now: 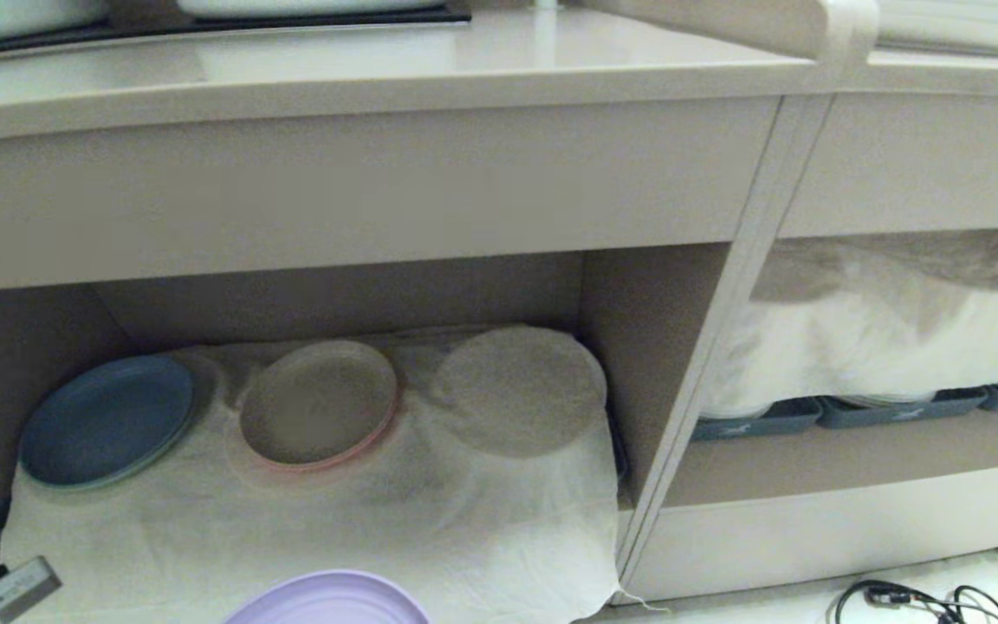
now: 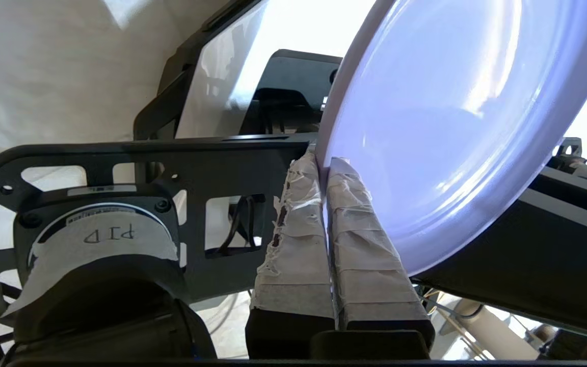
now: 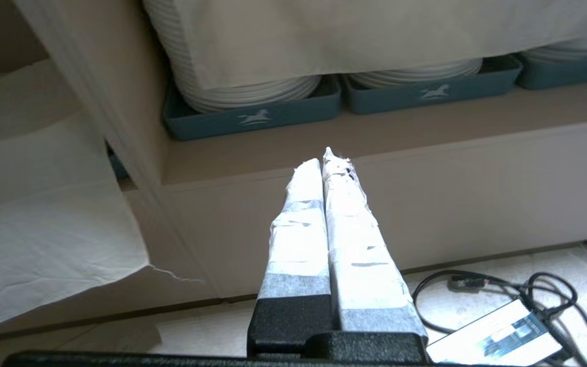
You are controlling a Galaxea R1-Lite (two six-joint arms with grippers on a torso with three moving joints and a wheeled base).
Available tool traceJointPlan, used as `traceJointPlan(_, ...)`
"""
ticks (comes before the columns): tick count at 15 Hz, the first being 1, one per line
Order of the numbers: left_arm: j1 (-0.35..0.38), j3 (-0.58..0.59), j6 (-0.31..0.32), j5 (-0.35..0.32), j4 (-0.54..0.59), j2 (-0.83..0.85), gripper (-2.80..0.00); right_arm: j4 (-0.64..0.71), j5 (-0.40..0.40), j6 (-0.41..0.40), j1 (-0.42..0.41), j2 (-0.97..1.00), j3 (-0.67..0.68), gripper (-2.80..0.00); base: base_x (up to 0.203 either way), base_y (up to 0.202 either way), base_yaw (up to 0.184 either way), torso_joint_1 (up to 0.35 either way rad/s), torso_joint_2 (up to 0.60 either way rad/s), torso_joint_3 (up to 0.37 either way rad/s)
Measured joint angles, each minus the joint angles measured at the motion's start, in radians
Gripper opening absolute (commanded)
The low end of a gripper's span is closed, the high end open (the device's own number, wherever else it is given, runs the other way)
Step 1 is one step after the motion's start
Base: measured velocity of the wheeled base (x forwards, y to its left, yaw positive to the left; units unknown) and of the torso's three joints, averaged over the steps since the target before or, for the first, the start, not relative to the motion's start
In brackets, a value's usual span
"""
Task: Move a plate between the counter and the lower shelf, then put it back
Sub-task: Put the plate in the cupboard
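Note:
The lilac plate [image 1: 330, 600] pokes up at the bottom edge of the head view, in front of the lower shelf [image 1: 308, 520] and its wrinkled white cloth. In the left wrist view my left gripper [image 2: 322, 162] is shut on the plate's [image 2: 441, 117] rim, and the plate is held tilted on edge. The left gripper itself is outside the head view. The counter [image 1: 395, 69] runs across the top, with a thin black mat under white dishes at its back left. My right gripper [image 3: 325, 159] is shut and empty, parked low before the cabinet base.
On the shelf cloth lie a blue plate [image 1: 107, 419], a pink-rimmed beige plate [image 1: 319, 403] and a cloth-covered round shape [image 1: 516, 388]. The right compartment holds grey-blue trays [image 3: 252, 114] with white plates. A cable and adapter [image 3: 502, 326] lie on the floor. A divider post [image 1: 707, 347] separates the compartments.

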Motion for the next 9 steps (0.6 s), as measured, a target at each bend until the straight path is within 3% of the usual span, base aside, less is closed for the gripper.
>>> traceJointPlan(9, -0.001, 0.006, 0.0, -0.001, 0.0, 0.003, -2.8, -0.001, 0.001, 0.0, 0.0, 0.0, 0.0, -2.8, 0.0, -0.191, 0.001, 0.001, 0.0, 0.001)
